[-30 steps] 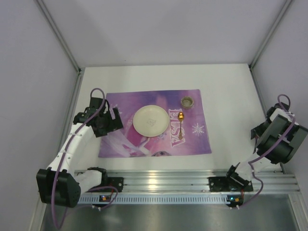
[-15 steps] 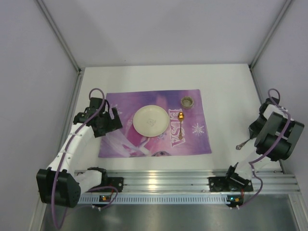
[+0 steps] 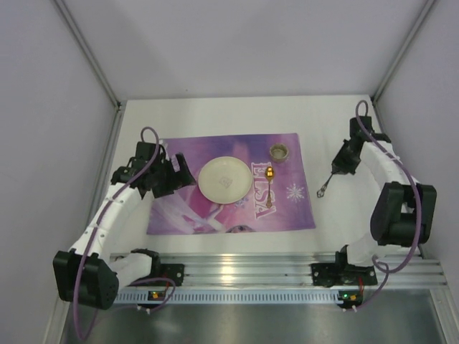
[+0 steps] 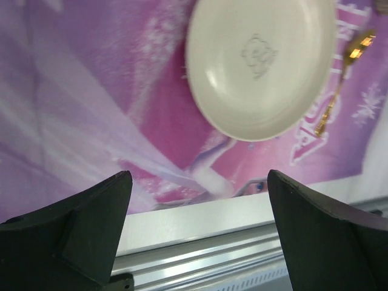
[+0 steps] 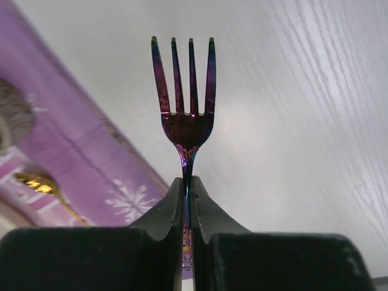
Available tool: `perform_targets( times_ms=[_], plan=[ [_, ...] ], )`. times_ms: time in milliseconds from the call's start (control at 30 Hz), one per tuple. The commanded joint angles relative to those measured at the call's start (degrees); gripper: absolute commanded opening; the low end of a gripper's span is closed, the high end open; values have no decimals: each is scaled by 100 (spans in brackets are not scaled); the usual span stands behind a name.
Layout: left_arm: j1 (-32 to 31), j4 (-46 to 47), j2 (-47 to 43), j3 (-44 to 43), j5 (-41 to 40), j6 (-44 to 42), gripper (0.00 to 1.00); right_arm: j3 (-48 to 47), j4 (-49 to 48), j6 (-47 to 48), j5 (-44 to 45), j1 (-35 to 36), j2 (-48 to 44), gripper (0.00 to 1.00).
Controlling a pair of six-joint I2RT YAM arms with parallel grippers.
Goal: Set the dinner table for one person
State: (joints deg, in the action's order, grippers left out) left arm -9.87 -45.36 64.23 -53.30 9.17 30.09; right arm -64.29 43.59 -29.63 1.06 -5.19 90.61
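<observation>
Holding a fork over the table, just right of the mat

The right gripper (image 5: 187, 185) is clamped on a fork (image 5: 186, 121), its two dark fingers pressed together on the thin neck; the four tines point back under the wrist, the handle out over the table (image 3: 237, 115). Seen from above, the table lies under and all round this gripper, which hangs over bare white surface just beside the right edge of the mat (image 3: 287, 208); whether the fork touches the table cannot be told.

The table is a flat, matte white rectangle; up close it shows a faint streaky grain; a ribbed aluminium rail (image 3: 244, 269) runs along its near edge, carrying both arm bases. The fork is glossy metal with a purple-blue sheen and a small gold touch at the neck; its tines are straight and evenly spaced.

The mat is a thin purple rectangle printed with pale snowflakes and white lettering; it lies flat on the middle of the table. On it sit a round cream plate (image 3: 222, 180) with a faint embossed mark in the centre, a slim gold spoon (image 3: 269, 188) just right of the plate, and a small round cup (image 3: 279, 152) near the far right corner.

The left gripper (image 4: 198, 176) has its jaws wide apart, holding nothing; it hovers over the left part of the mat, the plate just ahead of its fingers.
</observation>
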Motion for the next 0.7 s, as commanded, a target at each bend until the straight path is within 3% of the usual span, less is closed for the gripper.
perform_targets(
  times_ms=[0,233,433,667],
  plan=[
    [-330,1274,79,-391,1139,190,99,-917,412,-367,-378,430,-675,0],
    [-1866,2487,1179,-1181,1711,699,99,-1647,817,-1009,-704,1616,-1054,0],
    [-3176,2875,2365,-2235,1501,814,97,-1876,905,-1326,-704,2215,-1151,0],
    [-3785,3033,3157,-2817,1429,964,94,-2123,1064,-1396,-730,2400,-1203,0]
  ],
)
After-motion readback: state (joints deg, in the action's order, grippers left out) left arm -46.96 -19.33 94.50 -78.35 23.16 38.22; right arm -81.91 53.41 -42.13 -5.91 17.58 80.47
